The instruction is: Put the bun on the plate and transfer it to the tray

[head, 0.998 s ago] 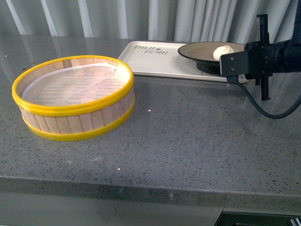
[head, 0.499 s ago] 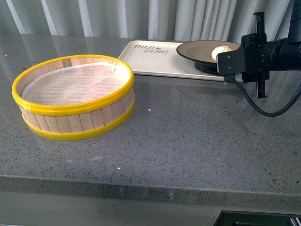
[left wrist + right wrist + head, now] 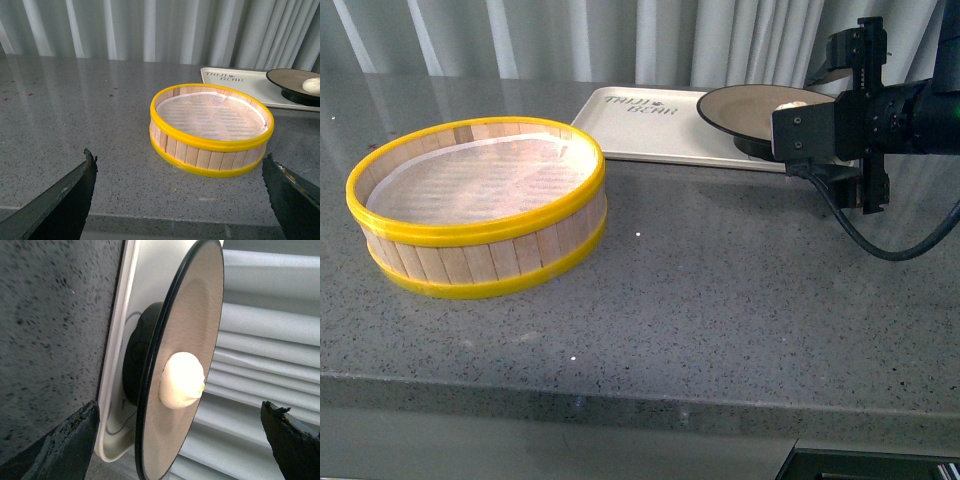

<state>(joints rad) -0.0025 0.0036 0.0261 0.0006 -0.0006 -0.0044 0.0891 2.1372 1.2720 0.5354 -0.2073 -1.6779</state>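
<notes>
a grey speckled stone worktop [image 3: 720, 300] runs back to pale pleated curtains [image 3: 570, 40]; soft light glints off its polished surface and rounded front edge.

I am seeing my right arm [image 3: 910, 105] showing as a matte black, boxy assembly: a rectangular block at the near end, a rounded barrel section behind it, and thin flat black bars running above and below. A thick black cable [image 3: 880, 235] is looping out from under it. In both wrist views, dark wedge-shaped fingers [image 3: 60, 200] with rough, slightly chipped edges are framing the picture; their surfaces are looking dull black, with no markings I can read.
</notes>
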